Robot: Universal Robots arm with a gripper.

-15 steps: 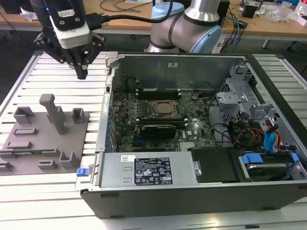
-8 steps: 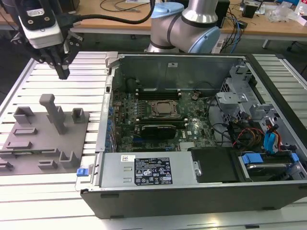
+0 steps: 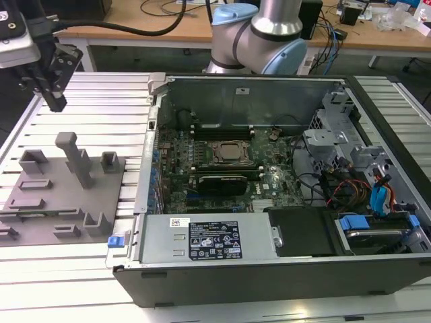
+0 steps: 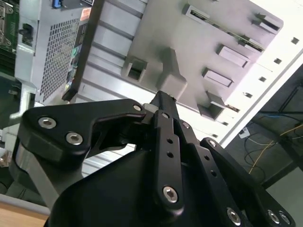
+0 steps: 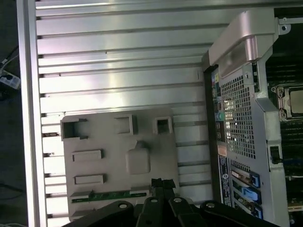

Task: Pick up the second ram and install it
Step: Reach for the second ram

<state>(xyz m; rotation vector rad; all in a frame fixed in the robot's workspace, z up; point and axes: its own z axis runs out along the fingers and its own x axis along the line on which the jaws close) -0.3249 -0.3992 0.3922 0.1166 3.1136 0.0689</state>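
Exterior view: the gripper (image 3: 56, 102) hangs fingers-down near the grey fixture plate (image 3: 40, 202), at the exterior view's left of the open computer case (image 3: 202, 252). Its jaws are together and empty.

First wrist view: the second ram (image 5: 111, 194) stands on edge in a plate slot, below the gripper. Judged light, stiff and fragile, it is best taken by its flat faces at mid-length, clear of the contacts.

Second wrist view: the closed fingertips point steeply down toward the plate's post (image 4: 166, 80).

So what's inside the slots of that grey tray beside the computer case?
A green ram stick lies in one long slot of the grey tray; the other pockets look empty. The gripper covers part of the tray's edge, hiding that bit.
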